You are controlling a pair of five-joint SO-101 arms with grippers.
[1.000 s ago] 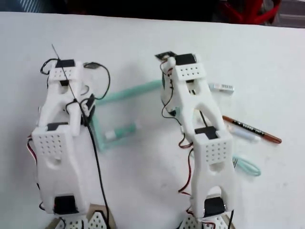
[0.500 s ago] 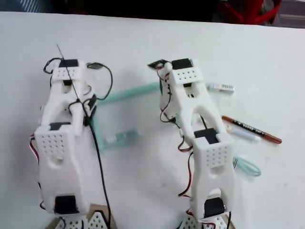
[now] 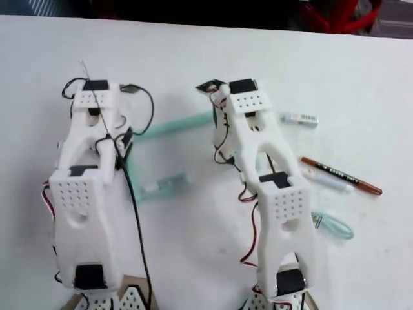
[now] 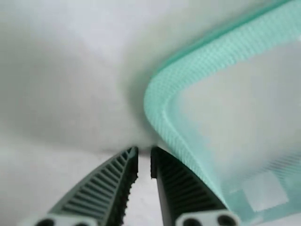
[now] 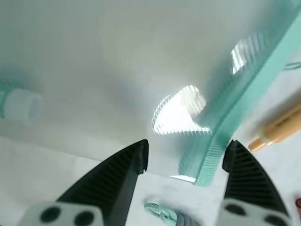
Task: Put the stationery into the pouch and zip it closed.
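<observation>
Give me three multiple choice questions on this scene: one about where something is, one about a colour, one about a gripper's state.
1. Where does the brown pen lie? A on the table, outside the pouch; B inside the pouch; C in a gripper.
2. What colour is the pouch's trim? A red; B mint green; C black.
3. How is the right gripper? A shut on a pen; B shut, empty; C open.
Answers: A, it rests on bare table; B, the edging shows green; C, its fingers stand wide apart astride the pouch's edge.

The right tool (image 5: 187,149) gapes wide over the pouch (image 5: 245,93), straddling its teal edge. A tan pen (image 5: 277,129) lies just beside.
</observation>
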